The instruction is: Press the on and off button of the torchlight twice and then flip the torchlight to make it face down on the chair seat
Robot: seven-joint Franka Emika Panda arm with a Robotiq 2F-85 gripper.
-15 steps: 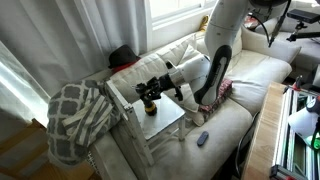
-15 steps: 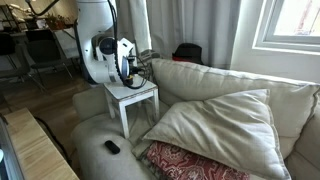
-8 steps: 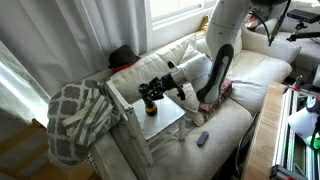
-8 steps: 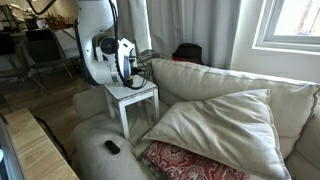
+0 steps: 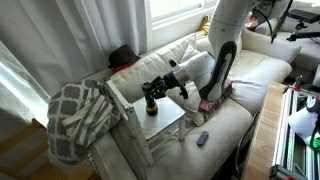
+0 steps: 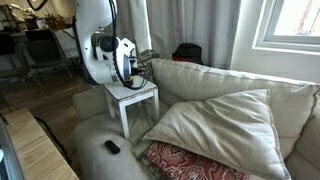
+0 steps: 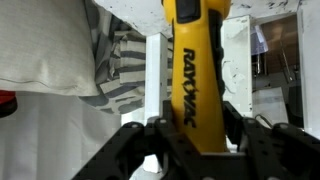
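In the wrist view the torchlight point(image 7: 195, 70) shows as a yellow body with black lettering. It runs up from between my gripper's point(image 7: 197, 135) black fingers point(image 7: 150, 135), which are shut on its sides. In an exterior view my gripper point(image 5: 153, 92) holds the torchlight point(image 5: 150, 107) roughly upright over the pale chair seat point(image 5: 168, 122). I cannot tell whether its lower end touches the seat. In an exterior view my gripper point(image 6: 137, 65) hangs just above the chair seat point(image 6: 135, 93), and the torchlight is too small to make out there.
A grey checked blanket point(image 5: 75, 115) hangs over the sofa's arm, next to the chair's white slats point(image 7: 240, 70). A small dark remote point(image 5: 203, 138) lies on the sofa seat. Large cream cushions point(image 6: 215, 120) and a red patterned one point(image 6: 190, 162) lie beside the chair.
The arm has edged slightly toward the sofa, still shut on the torchlight. Nothing else has moved.
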